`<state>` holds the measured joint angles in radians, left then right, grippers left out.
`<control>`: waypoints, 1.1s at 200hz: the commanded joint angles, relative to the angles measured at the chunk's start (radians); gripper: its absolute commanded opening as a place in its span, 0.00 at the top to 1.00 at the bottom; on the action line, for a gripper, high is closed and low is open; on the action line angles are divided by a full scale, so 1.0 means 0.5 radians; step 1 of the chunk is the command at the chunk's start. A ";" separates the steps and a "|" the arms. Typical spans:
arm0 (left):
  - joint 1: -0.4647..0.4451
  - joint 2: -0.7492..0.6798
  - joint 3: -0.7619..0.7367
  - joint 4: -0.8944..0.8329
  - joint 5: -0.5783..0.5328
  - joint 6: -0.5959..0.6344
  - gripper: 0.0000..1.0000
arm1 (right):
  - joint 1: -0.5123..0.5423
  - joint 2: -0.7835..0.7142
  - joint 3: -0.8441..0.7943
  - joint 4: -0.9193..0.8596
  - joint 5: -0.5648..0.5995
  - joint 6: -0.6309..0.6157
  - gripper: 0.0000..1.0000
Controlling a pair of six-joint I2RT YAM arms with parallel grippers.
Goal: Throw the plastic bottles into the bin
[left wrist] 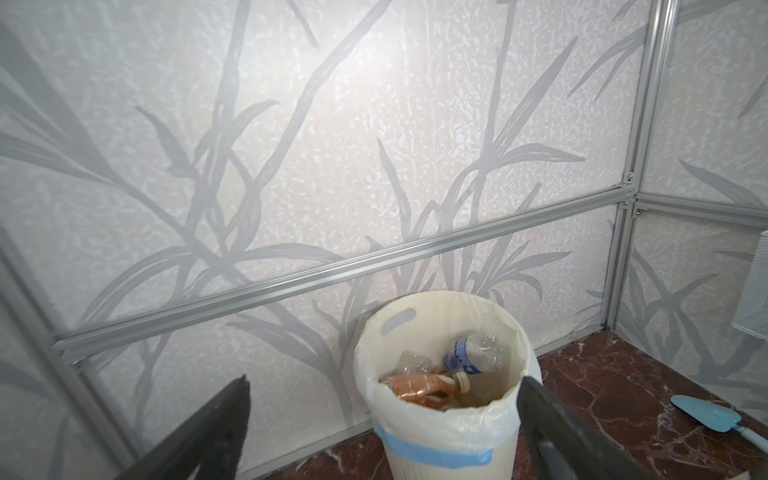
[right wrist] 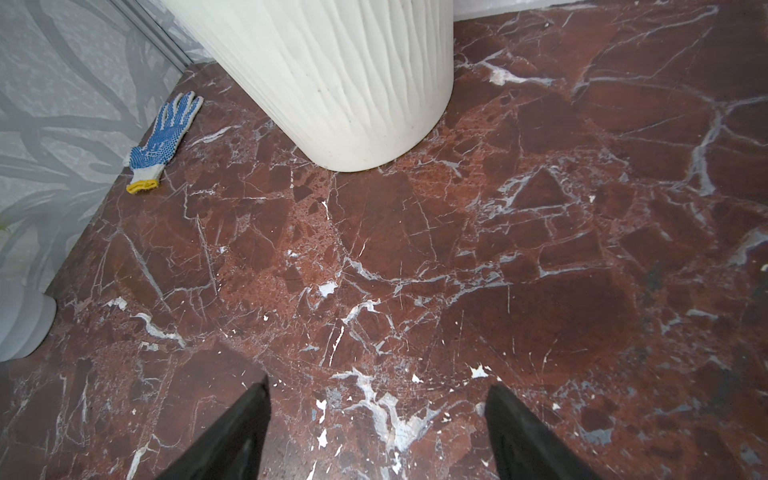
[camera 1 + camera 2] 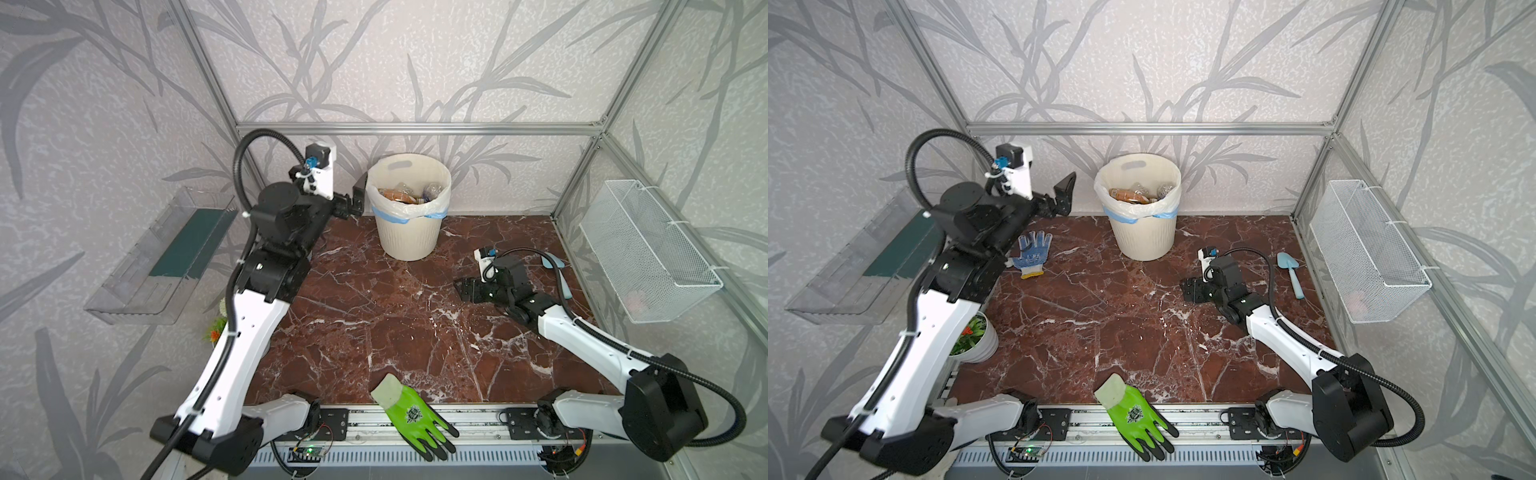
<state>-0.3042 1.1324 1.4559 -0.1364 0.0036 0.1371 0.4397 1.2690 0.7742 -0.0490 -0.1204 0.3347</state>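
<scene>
Several crumpled clear plastic bottles (image 1: 473, 353) lie heaped inside the cream ribbed round plastic bin (image 1: 440, 440), among them one with a blue label and one with a brown label and white cap. The bin is lined with a white bag whose blue band is folded over its rim. It stands upright on the red-brown marbled table (image 3: 374, 324), close to the back wall, and both top views show the bottles (image 3: 409, 193) below its rim.

Just beside the bin's rim, on the left arm's side and well above rim height, hangs the left gripper (image 3: 1065, 195). Its black fingers (image 1: 224, 415) are spread wide with nothing between them, and a top view shows a gap between it and the bin.

On the bin's other side and nearer the front, the right gripper (image 3: 1190, 291) sits low over bare marble. Its fingers (image 2: 511, 415) are parted and empty, pointing toward the bin's base.

A white knit glove with blue dots and a yellow cuff (image 3: 1032, 253) lies flat near the bin on the left arm's side. A light blue trowel (image 3: 1289, 268) lies beyond the right gripper from the bin. A white pot with a green plant (image 3: 978, 336) stands further from the bin, by the left arm. A green and black coated glove (image 3: 409, 415) lies well apart from the bin, across the table's front edge. A white wire-mesh basket (image 3: 648, 253) hangs on the side wall.
</scene>
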 commanded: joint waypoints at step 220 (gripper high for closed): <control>0.576 0.791 -2.109 1.923 -0.632 -0.436 0.01 | -0.653 0.286 -0.751 1.563 0.781 -0.957 0.16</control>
<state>-0.0204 1.5459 0.3779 0.7937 -0.3466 -0.0849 0.1146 1.4551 0.4320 0.6441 0.3912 -0.0853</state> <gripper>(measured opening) 0.993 0.848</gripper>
